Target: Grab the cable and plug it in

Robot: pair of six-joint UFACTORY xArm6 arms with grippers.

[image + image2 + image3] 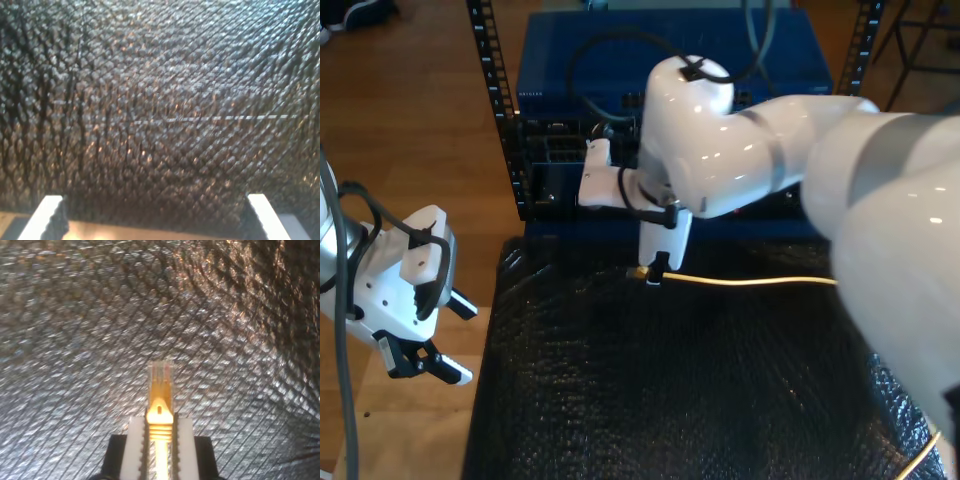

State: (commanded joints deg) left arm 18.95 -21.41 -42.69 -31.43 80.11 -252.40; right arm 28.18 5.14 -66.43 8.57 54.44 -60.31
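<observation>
My second claw [161, 440] pinches the cable [160, 390] plug above the black mat [700, 380]. My first claw [155, 220] is spread, seemingly at the mat's edge.

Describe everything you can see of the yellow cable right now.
The cable is thin and yellow, running across the black mat toward the exterior view's right. Its clear plug, gold inside, sticks out past my second gripper, whose white fingers clamp the ribbed yellow boot just above the mat.
</observation>
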